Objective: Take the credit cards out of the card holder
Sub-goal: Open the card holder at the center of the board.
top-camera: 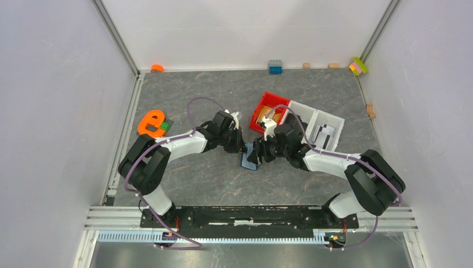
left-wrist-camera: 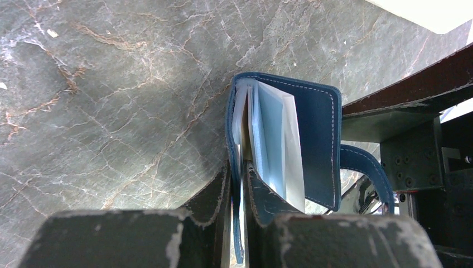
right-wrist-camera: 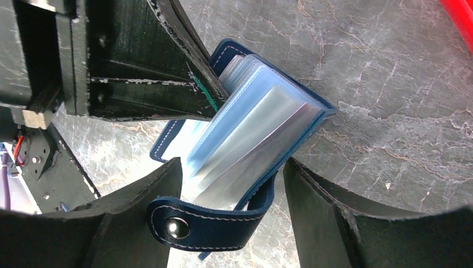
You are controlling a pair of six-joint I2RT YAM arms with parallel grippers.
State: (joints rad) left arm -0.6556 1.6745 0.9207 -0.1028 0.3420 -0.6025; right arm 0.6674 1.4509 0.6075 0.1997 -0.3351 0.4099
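Observation:
The card holder (top-camera: 248, 160), dark navy with a snap tab, hangs open between the two arms just above the table. My left gripper (top-camera: 244, 146) is shut on one cover of the card holder (left-wrist-camera: 312, 134); in the left wrist view its fingertips (left-wrist-camera: 239, 167) pinch that cover edge-on. My right gripper (right-wrist-camera: 233, 163) stands open around the far side of the card holder (right-wrist-camera: 262, 128), and the snap tab (right-wrist-camera: 212, 223) curls across the gap between its fingers. The clear, light blue pockets (right-wrist-camera: 251, 139) fan out. The credit cards are hidden from every view.
A red tray (top-camera: 271, 100) and a white tray (top-camera: 329, 120) stand just behind the right arm. An orange letter (top-camera: 150, 123) lies at the left. Small blocks (top-camera: 275, 67) line the back wall. The left gripper's body (right-wrist-camera: 139, 72) fills the right wrist view's upper left.

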